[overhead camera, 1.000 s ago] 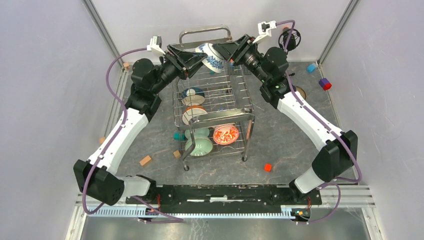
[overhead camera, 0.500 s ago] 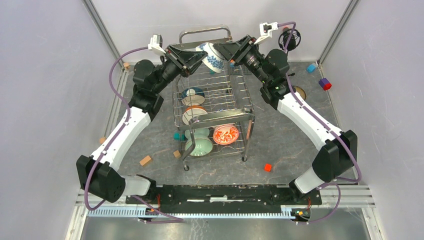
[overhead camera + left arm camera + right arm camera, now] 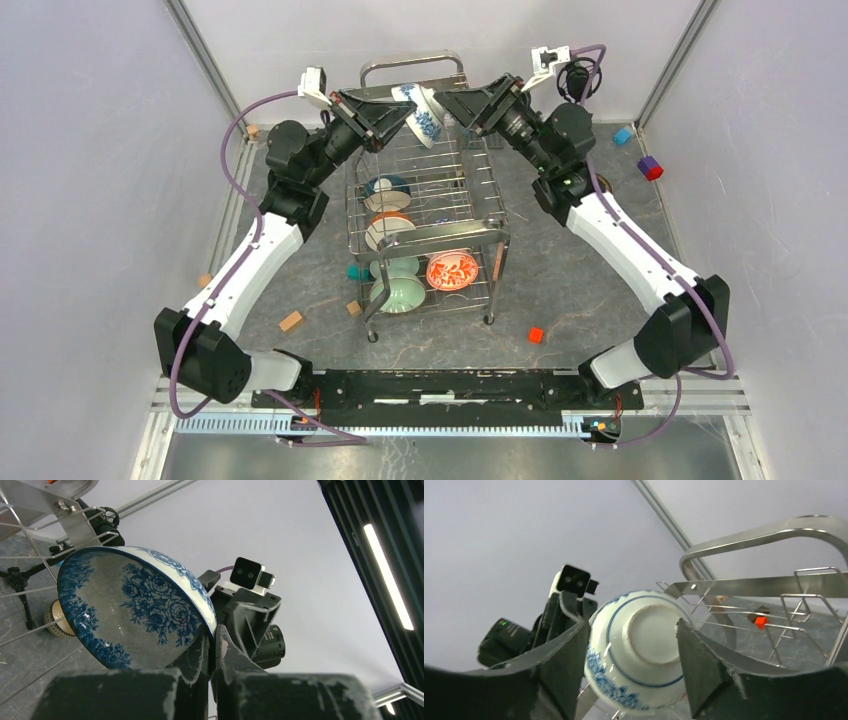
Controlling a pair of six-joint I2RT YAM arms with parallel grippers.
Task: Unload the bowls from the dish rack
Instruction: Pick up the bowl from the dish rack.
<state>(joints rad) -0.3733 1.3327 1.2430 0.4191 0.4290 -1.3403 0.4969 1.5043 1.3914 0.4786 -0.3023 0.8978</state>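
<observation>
- Top view: the dish rack stood mid-frame on the grey table. Above its far end, at upper centre, the blue-and-white bowl hung tilted between the left gripper and the right gripper.
- Only this view showed what sat in the rack: a blue-rimmed bowl, a brown bowl, the pale green bowls and a red-and-white floral bowl. Small coloured blocks lay scattered on the table. How either pincer stood was too small to make out here.
- Left wrist view: the left gripper's 2 fingers were clamped together on the bowl's rim at lower centre. The flowered inside of the bowl faced the lens. Behind it sat the right arm's wrist camera. The rack was cut down to a few wires at upper left.
- Right wrist view: this one showed the bowl's white underside and foot ring, at lower centre. The right gripper's 2 fingers stood well apart, with the bowl seen between them. Its left edge was hidden behind 1 finger, so whether either pad touched it could not be told. The rack's tubular handle crossed the upper right.
</observation>
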